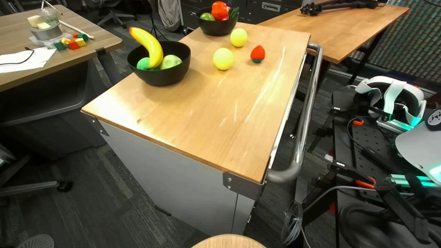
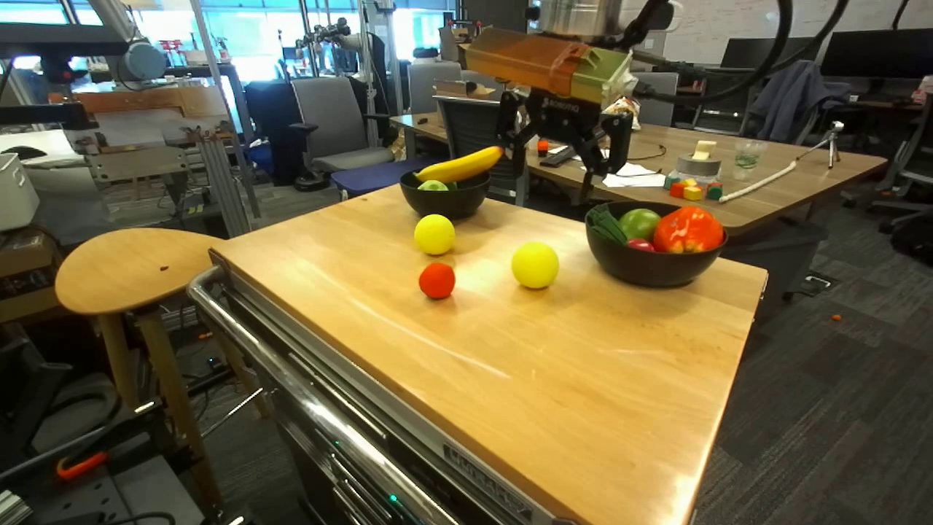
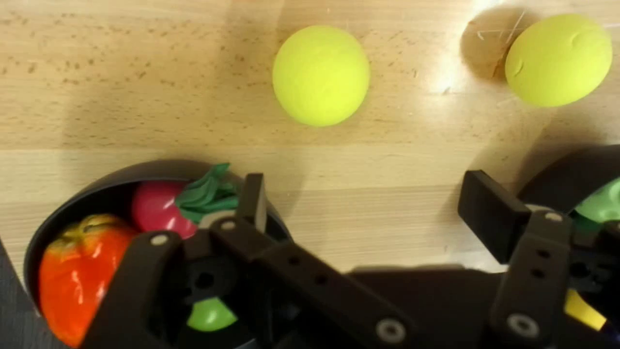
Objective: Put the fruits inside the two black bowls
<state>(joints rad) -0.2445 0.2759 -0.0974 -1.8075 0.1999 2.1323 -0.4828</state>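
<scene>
In an exterior view, a banana (image 2: 466, 165) and green fruit (image 2: 433, 186) are held by the black bowl (image 2: 446, 207) at the table's (image 2: 554, 364) eleven o'clock, a red fruit (image 2: 689, 230) and green ball (image 2: 640, 223) by the other bowl (image 2: 650, 270) at two; yellow balls (image 2: 535, 265) are seen at eleven and one, a strawberry (image 2: 437, 281) at ten. The gripper (image 3: 373, 208) is spread wide overhead.

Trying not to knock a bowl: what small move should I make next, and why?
I'd probably shift the open fingers, without lowering, over the round yellow fruit: it lies loose on the tabletop, and the fingers hold nothing. In the wrist view, one finger overlaps the black bowl holding the red-orange fruit, so descending here might hit it.
</scene>
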